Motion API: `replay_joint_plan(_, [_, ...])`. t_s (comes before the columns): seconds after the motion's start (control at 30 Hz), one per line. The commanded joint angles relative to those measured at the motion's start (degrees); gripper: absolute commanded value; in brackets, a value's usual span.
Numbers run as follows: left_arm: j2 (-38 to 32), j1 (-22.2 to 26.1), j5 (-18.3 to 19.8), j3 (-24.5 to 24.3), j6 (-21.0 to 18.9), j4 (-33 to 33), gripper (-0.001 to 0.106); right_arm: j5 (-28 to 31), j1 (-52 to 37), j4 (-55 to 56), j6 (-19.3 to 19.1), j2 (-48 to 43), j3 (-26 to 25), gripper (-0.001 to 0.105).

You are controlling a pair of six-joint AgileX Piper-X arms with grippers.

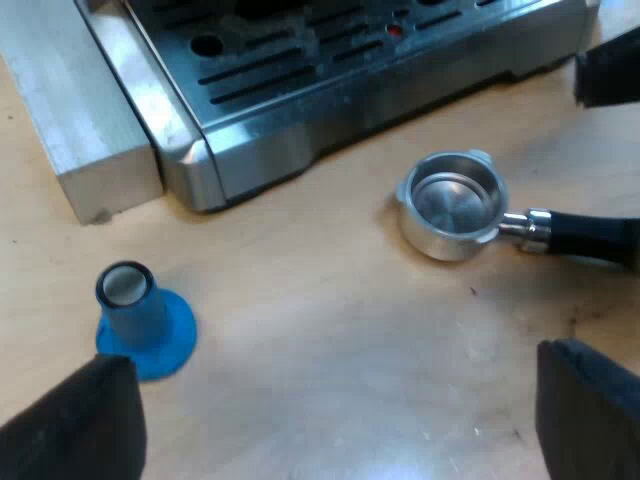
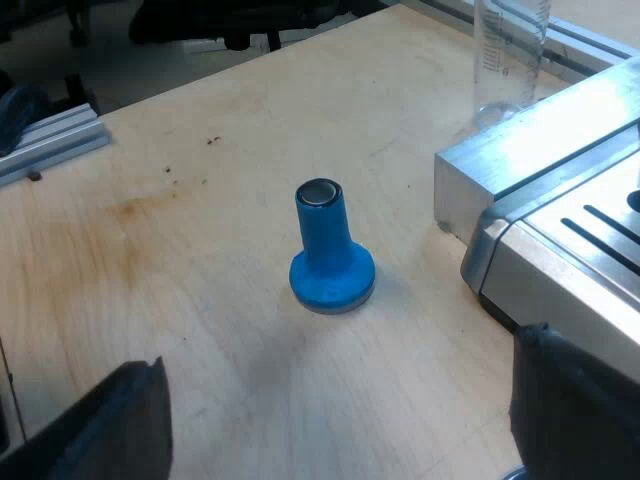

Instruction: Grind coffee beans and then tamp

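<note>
Left wrist view: left gripper (image 1: 340,358) wide above tamper (image 1: 140,318), holder (image 1: 455,205).

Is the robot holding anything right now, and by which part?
Nothing: left gripper and right gripper have open, empty jaws; tamper and holder sit untouched.

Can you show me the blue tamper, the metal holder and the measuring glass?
blue tamper (image 2: 322,240): right wrist view, on its upright stem.
metal holder (image 1: 452,200): left wrist view, inside its round basket.
measuring glass (image 2: 512,55): right wrist view, on its clear wall.
</note>
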Motion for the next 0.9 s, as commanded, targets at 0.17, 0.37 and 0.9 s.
replay_joint_plan(0.17, [0.85, -0.37, -2.57, 0.89, -2.57, -4.28, 0.080, -1.91, 0.20, -0.85, -0.73, -0.23, -0.11, 0.071])
replay_joint_plan(0.37, [3.95, -0.37, -3.93, 0.89, -4.02, -5.66, 0.080, -3.17, 0.20, -0.85, -0.73, -0.23, -0.11, 0.071])
replay_joint_plan(0.9, [12.77, 2.58, -6.76, 0.89, -6.61, -9.67, 0.080, -4.22, 0.20, -0.85, -0.73, -0.23, -0.11, 0.071])
